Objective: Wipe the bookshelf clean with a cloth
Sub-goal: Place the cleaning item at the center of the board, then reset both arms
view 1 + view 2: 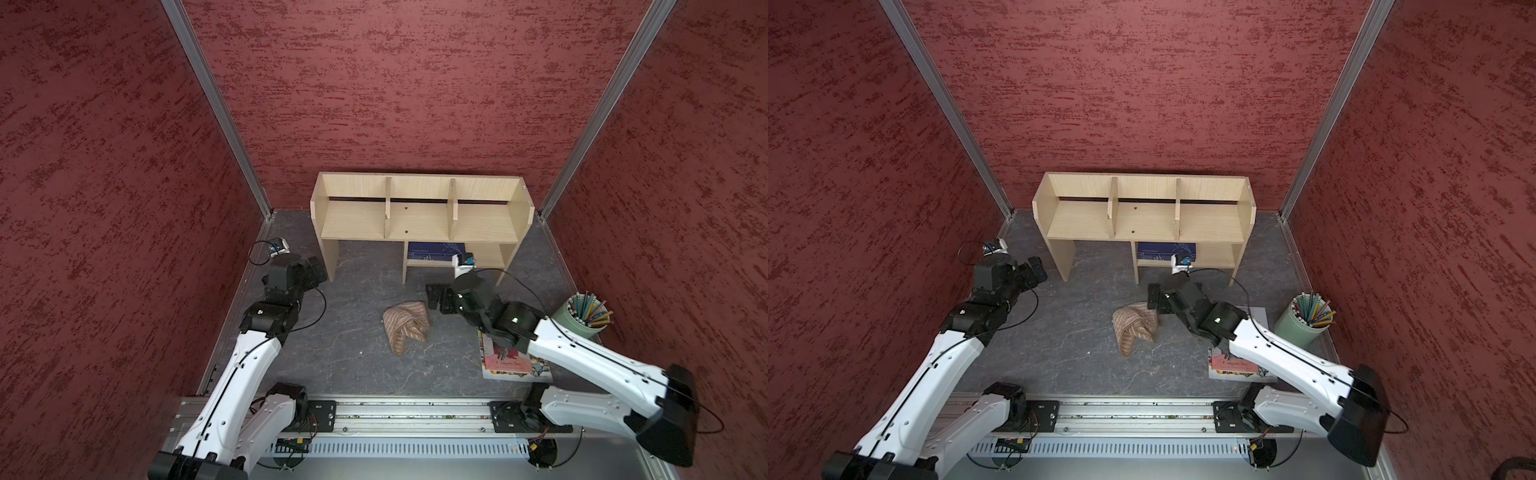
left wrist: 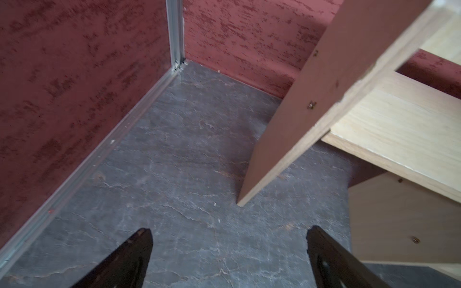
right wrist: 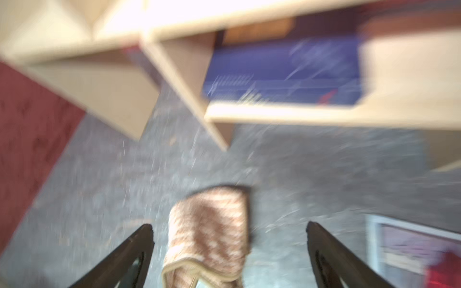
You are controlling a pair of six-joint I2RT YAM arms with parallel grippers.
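The light-wood bookshelf (image 1: 419, 216) (image 1: 1142, 220) stands against the back wall, its top compartments bare. The tan striped cloth (image 1: 405, 326) (image 1: 1136, 326) lies crumpled on the grey floor in front of it. My right gripper (image 1: 434, 297) (image 1: 1156, 297) hovers just right of the cloth, open. In the blurred right wrist view the cloth (image 3: 209, 224) lies on the floor between the spread fingers of the gripper (image 3: 229, 227), touching neither. My left gripper (image 1: 319, 269) (image 2: 229, 232) is open and empty beside the bookshelf's left side panel (image 2: 299, 112).
A blue book (image 1: 434, 251) lies on the small lower shelf. A red-covered picture book (image 1: 515, 365) lies on the floor under my right arm. A green cup of pencils (image 1: 584, 318) stands at the right wall. Red walls close in three sides.
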